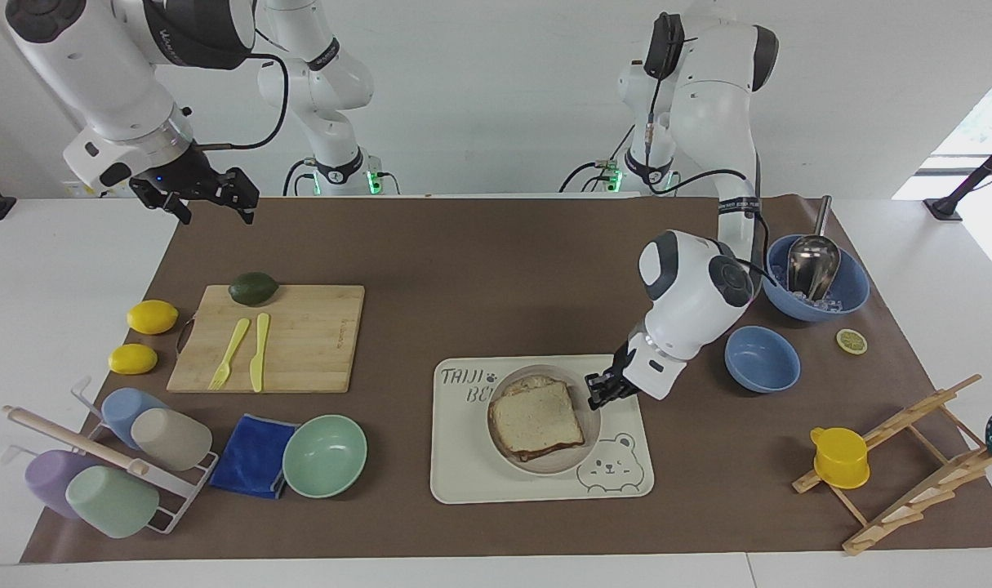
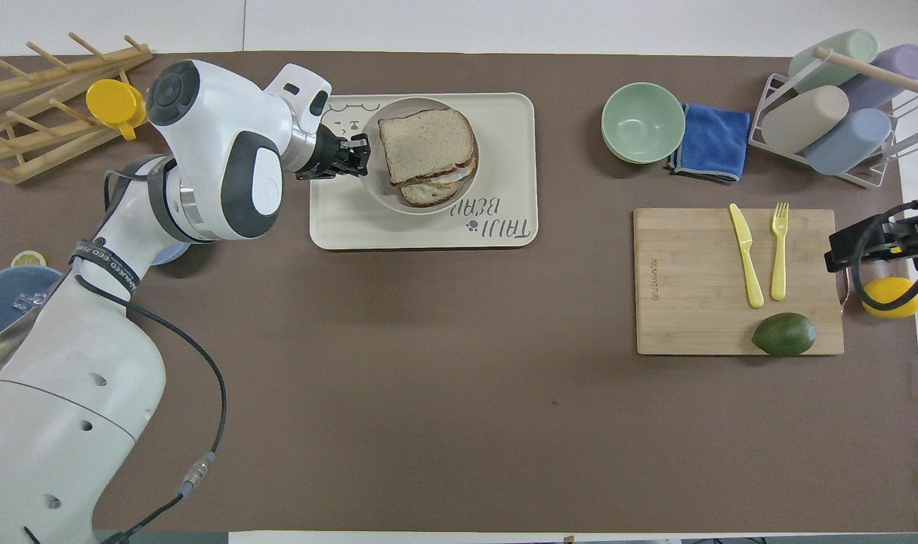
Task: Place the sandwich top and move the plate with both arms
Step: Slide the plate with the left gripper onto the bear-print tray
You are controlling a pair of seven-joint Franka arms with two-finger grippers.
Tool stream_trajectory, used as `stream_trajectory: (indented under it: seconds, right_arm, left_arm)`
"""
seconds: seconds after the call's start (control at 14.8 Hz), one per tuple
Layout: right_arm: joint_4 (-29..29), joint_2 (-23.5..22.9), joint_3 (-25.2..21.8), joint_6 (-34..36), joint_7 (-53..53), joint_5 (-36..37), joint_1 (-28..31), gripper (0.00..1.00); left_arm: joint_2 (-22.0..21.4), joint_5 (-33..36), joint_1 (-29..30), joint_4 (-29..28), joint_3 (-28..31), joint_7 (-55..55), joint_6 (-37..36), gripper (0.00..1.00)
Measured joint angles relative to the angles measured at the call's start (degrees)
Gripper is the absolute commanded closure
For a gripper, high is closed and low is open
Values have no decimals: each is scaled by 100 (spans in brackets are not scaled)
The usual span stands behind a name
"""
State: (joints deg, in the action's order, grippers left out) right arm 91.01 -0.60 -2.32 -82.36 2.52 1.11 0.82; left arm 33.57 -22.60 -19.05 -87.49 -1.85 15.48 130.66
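Brown matting is covering the white table [image 1: 55, 269], and the bear-printed tray [image 1: 536, 482] is serving as the landmark for every entry below.

Item, plate [image 1: 587, 441]: sitting over the tray, covering the part between the lettering and the bear drawing; whether it is fully set down or a shade clear of the tray cannot be told.

Item, sandwich top [image 1: 536, 416]: lying on the lower slice inside the plate, slightly askew, with some filling showing at the edge nearer the robots.

Item, left gripper [image 1: 600, 390]: reaching in over the tray's edge at the left arm's end and pinching the plate's rim, fingertips closed right down on it.

Item, right gripper [image 1: 206, 196]: waiting well away from the tray, up in the air over the mat's corner at the right arm's end, fingers spread wide and holding nothing.

Handling note, as a judgement: the step in hand appears to be settling the plate on the tray. It is best done by keeping the plate level so the top slice is not sliding, lowering until the base is bearing flat, then opening the fingers before drawing the hand back along the rim's line, without dragging plate or tray.
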Motion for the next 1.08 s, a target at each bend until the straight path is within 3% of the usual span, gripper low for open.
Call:
stream_trajectory:
  seconds: [0.34, 0.41, 0.47, 0.61, 0.74, 1.08]
  right_arm:
    - [0, 0, 0, 0, 0, 0, 0, 0]
    - [0, 0, 0, 0, 0, 0, 0, 0]
    - [0, 0, 0, 0, 0, 0, 0, 0]
    - [0, 0, 0, 0, 0, 0, 0, 0]
    - [0, 0, 0, 0, 0, 0, 0, 0]
    - [0, 0, 0, 0, 0, 0, 0, 0]
  left_arm:
    - [20, 0, -62, -275, -31, -164, 331, 100]
    - [20, 0, -71, -301, -31, -203, 372, 87]
    - [20, 0, -74, -308, -30, -262, 381, 59]
    - [15, 0, -74, -307, -22, -439, 383, 28]
    - [14, 0, -74, -307, -11, -538, 381, 3]
    - [-23, 58, -38, -170, 47, -661, 104, 0]
